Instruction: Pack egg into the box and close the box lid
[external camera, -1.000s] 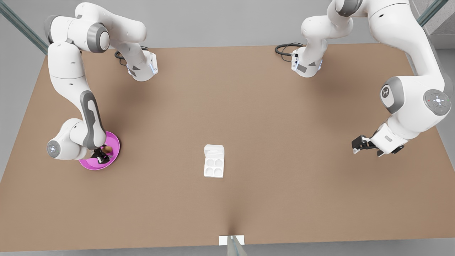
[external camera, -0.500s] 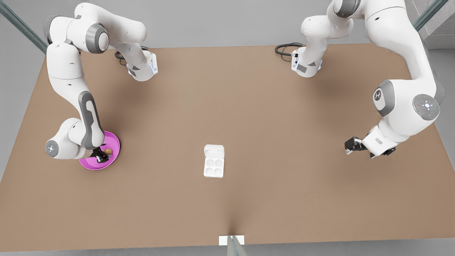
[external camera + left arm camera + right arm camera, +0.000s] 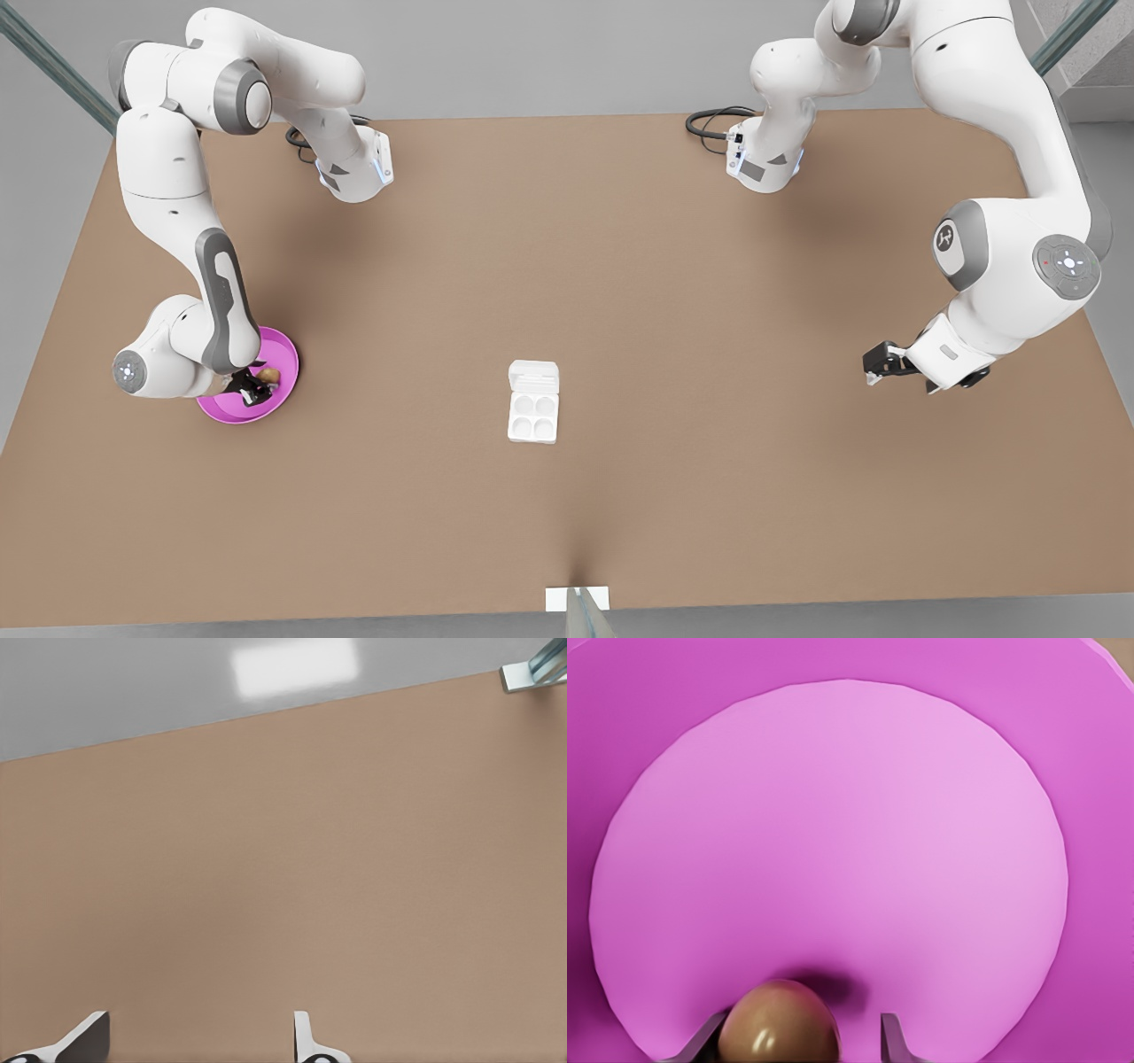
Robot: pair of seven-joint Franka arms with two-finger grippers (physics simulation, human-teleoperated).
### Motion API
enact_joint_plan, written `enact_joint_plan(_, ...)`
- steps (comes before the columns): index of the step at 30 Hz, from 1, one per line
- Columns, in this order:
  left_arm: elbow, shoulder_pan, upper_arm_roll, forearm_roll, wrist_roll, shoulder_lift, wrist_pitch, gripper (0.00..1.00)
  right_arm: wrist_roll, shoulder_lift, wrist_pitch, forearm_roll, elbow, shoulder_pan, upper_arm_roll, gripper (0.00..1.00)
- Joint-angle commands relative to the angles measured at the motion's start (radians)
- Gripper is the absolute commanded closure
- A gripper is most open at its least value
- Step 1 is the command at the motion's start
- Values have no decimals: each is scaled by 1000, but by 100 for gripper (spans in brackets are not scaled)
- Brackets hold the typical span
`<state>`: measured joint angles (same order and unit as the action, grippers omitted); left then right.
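Observation:
The tan-brown egg (image 3: 778, 1026) lies on the pink plate (image 3: 833, 833) at the front view's left. My right gripper (image 3: 802, 1038) is down on that plate, open, with the egg between its fingers and close against one of them. In the front view the egg (image 3: 269, 377) peeks out beside the right gripper (image 3: 252, 386). The white box (image 3: 533, 418) sits mid-table with its four cups bare. Its lid (image 3: 534, 376) lies folded back flat on the far side. My left gripper (image 3: 873, 363) hangs open over bare table at the front view's right, far from the box.
The pink plate (image 3: 232, 409) rests near the table's edge on the front view's left. Both arm bases (image 3: 354, 168) (image 3: 764, 159) stand at the far edge with cables. A small white bracket (image 3: 576, 599) marks the near edge. Brown tabletop (image 3: 709, 443) surrounds the box.
The right gripper has stayed low on the plate around the egg. The left arm has swung a little toward the front view's left, then settled.

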<state>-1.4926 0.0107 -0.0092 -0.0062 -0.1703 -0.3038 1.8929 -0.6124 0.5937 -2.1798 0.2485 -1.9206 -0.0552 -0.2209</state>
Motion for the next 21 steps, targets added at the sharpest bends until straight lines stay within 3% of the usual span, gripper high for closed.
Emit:
enact_joint_plan(1, 0, 0, 0, 0, 0, 0, 0, 0, 0, 0, 0, 0, 0, 0, 0, 33)
enact_joint_plan(5, 0, 0, 3, -1, 0, 0, 0, 0, 6, 1, -2, -2, 0, 0, 0, 39)
enact_joint_plan(21, 0, 0, 11, -1, 0, 0, 0, 0, 23, 1, 23, -2, 14, -3, 0, 41)
